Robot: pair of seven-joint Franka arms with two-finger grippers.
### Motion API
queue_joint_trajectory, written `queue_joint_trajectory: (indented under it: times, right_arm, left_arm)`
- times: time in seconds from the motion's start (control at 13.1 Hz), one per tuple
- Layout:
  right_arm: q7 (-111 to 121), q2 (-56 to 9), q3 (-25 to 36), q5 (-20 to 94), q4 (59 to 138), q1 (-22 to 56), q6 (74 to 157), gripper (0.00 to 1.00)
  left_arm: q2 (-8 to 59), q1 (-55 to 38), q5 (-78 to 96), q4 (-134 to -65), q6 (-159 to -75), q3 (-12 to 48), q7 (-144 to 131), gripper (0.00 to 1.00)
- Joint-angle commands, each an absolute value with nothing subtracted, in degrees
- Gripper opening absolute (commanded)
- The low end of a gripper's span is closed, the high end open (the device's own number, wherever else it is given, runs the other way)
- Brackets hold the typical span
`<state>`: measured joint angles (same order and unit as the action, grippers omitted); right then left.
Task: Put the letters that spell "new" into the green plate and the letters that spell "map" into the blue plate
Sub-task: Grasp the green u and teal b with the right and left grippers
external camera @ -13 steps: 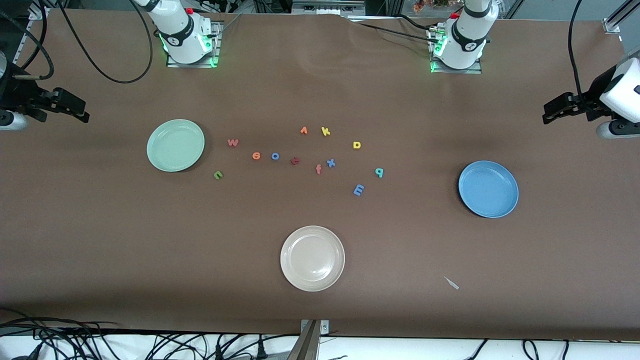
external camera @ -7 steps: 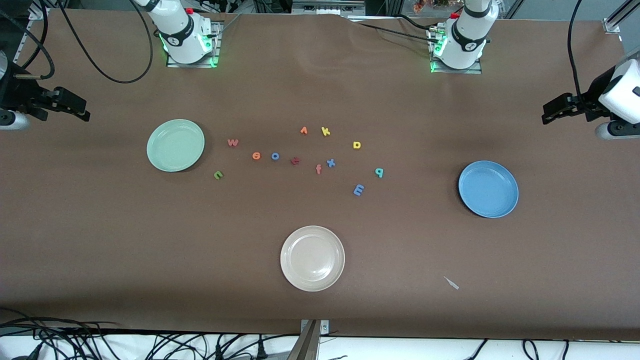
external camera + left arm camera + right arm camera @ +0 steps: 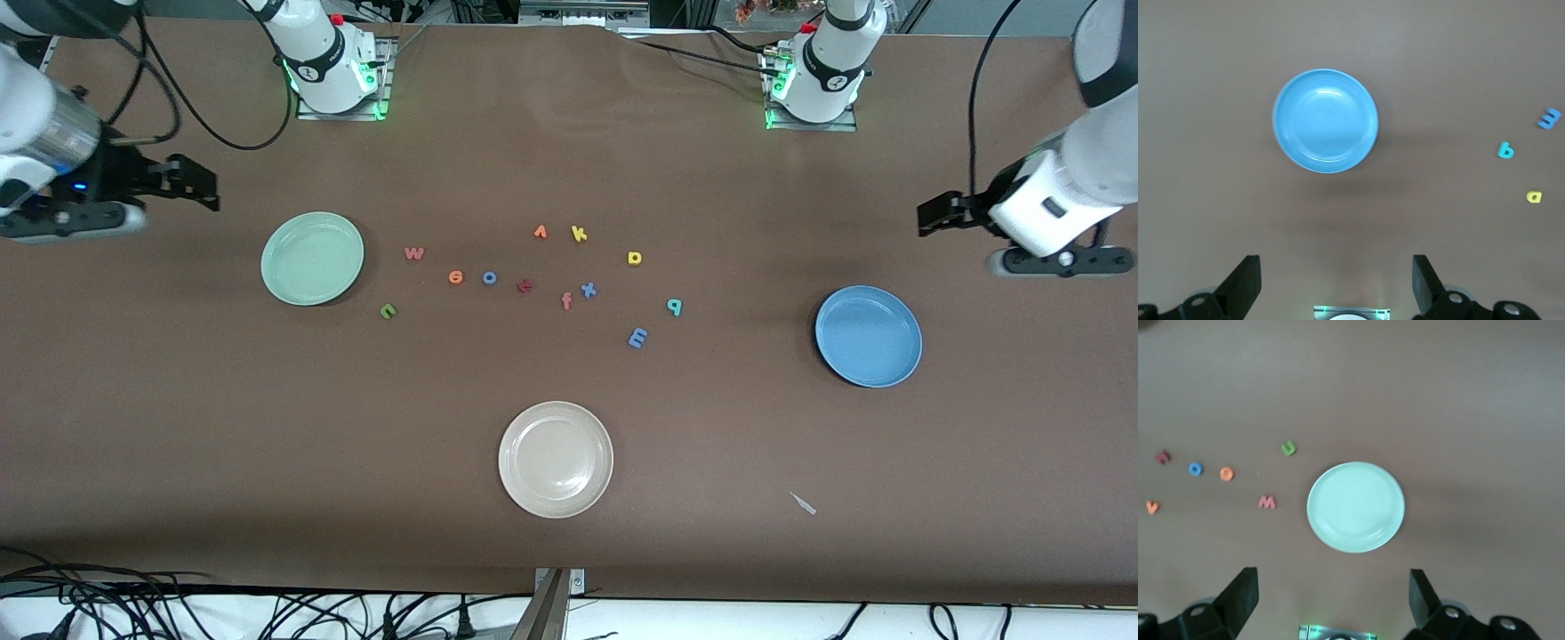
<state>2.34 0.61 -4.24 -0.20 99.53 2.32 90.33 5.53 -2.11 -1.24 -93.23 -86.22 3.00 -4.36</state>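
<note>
The brown table [image 3: 569,533] runs out of the front view at both ends, and both arms are cut off there, so only their bases, forearms, wrists and hands show. The right arm's upper links are lost at the frame edge; its right gripper [image 3: 191,180] hangs over bare table toward the right arm's end, just beside the green plate [image 3: 312,258], its two fingers spread wide with nothing between them, as the right wrist view confirms. The left gripper [image 3: 938,213] hangs over bare table toward the left arm's end, above the blue plate [image 3: 868,336], fingers likewise spread and empty. Since the earlier frames both hands have swung inward from the frame edges toward the middle of the table, while nothing on the table has shifted. A beige plate [image 3: 556,459] sits nearest the front camera, empty like the other two. The letters lie scattered between the green and blue plates, all on the cloth, none in a plate: the pinkish w [image 3: 414,253], orange e [image 3: 456,277] and green n [image 3: 388,311] toward the green plate; the yellow a [image 3: 634,258], teal p [image 3: 675,307] and blue m [image 3: 637,338] toward the blue one. Among them are a blue o [image 3: 489,277], a yellow k [image 3: 579,234], a blue x [image 3: 588,290], a salmon f [image 3: 566,301], and two whose shapes are hard to read: a dark red letter [image 3: 525,286] and a small orange letter [image 3: 540,233]. A tiny pale scrap [image 3: 804,504] near the beige plate cannot be identified.
</note>
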Motion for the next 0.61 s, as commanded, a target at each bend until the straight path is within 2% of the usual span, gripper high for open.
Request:
queue_joint_trajectory:
  times: [0.0, 0.23, 0.38, 0.53]
  right_arm:
    - [3.87, -7.34, -5.09, -0.79, 100.72, 6.39, 93.14, 1.00]
    - [4.13, -13.96, -5.27, -0.97, 104.30, 9.49, 103.15, 1.00]
    - [4.65, -13.36, -6.59, -1.23, 111.93, 10.02, 113.77, 1.00]
    - [5.36, -12.83, -6.77, -1.41, 119.93, 10.02, 124.40, 1.00]
  left_arm:
    - [9.65, -6.13, 1.49, -93.34, -89.29, 3.16, -9.37, 1.00]
    - [14.22, -10.53, 4.47, -94.47, -94.46, 3.60, -11.25, 1.00]
    - [15.38, -13.61, 4.92, -98.85, -102.09, 3.78, -11.77, 1.00]
    - [15.21, -16.51, 4.92, -106.14, -112.19, 3.87, -12.13, 1.00]
